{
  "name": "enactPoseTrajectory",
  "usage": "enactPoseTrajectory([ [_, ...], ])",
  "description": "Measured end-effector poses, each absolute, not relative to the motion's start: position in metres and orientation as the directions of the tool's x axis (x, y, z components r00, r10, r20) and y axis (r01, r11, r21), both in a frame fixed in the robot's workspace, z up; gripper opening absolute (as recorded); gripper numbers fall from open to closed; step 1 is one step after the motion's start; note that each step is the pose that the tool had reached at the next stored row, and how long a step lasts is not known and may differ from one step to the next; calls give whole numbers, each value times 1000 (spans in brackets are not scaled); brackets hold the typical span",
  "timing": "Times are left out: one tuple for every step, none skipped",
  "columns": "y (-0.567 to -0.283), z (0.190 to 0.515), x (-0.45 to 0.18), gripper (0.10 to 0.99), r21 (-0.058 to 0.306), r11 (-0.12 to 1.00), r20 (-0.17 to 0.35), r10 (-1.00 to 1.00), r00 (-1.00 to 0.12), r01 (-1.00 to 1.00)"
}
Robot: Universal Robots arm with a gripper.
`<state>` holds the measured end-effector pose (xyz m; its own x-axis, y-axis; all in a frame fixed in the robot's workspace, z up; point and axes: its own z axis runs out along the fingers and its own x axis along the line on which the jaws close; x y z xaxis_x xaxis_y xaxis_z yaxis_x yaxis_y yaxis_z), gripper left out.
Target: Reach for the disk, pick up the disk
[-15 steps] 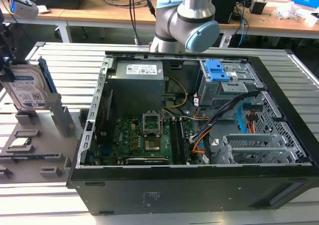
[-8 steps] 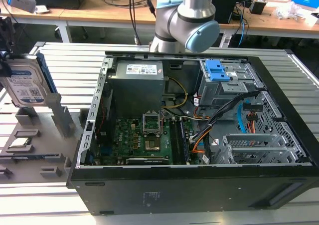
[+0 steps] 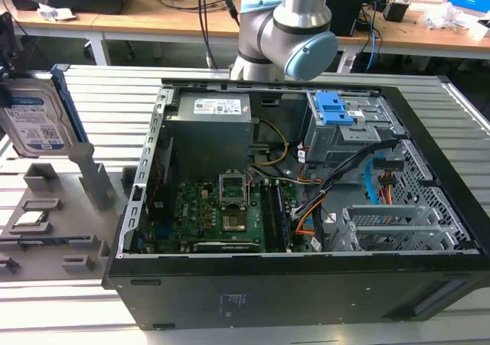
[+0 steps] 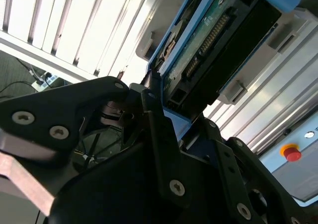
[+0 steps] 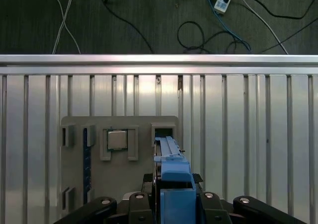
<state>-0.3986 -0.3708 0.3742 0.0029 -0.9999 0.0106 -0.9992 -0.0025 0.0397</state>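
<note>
The disk [image 3: 34, 123] is a silver hard drive with a white-and-blue label and a blue bracket. It stands on edge at the exterior view's far left, above the grey holder plate [image 3: 46, 215]. My gripper [image 3: 11, 92] is shut on it from above. In the first wrist view the disk [image 5: 171, 182] shows edge-on between my gripper's [image 5: 171, 201] black fingers, over an empty slot [image 5: 163, 131] in the plate. The second wrist view shows the disk's [image 4: 218, 40] circuit-board side and connectors, with my gripper [image 4: 164, 110] clamped on its blue-edged end.
An open black computer case [image 3: 429, 284] fills the middle and right of the slatted metal table [image 3: 99, 92]. A small square chip [image 5: 118, 139] lies in a pocket of the holder plate. A grey post [image 3: 88, 173] rises from the plate beside the case. Cables lie on the floor [image 5: 208, 30].
</note>
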Motion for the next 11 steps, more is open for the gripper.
enactPoseTrajectory([
  [-371, 376, -398, 369, 40, -3, 11, -1000, 3, -999],
  [-371, 378, -398, 369, 40, -3, 11, -1000, 3, -999],
  [-371, 381, -398, 369, 40, -2, 11, -1000, 3, -999],
  [-371, 383, -398, 369, 40, -3, 11, -1000, 3, -999],
  [-371, 385, -398, 369, 40, -3, 11, -1000, 3, -999],
  [-371, 389, -398, 369, 40, -2, 11, -1000, 3, -999],
  [-371, 391, -397, 369, 40, -3, 11, -1000, 3, -999],
  [-371, 397, -397, 369, 40, -2, 11, -1000, 3, -999],
  [-371, 399, -397, 369, 40, -2, 11, -1000, 3, -999],
  [-371, 402, -397, 369, 40, -2, 11, -1000, 3, -999],
  [-371, 404, -397, 369, 40, -2, 11, -1000, 3, -999],
])
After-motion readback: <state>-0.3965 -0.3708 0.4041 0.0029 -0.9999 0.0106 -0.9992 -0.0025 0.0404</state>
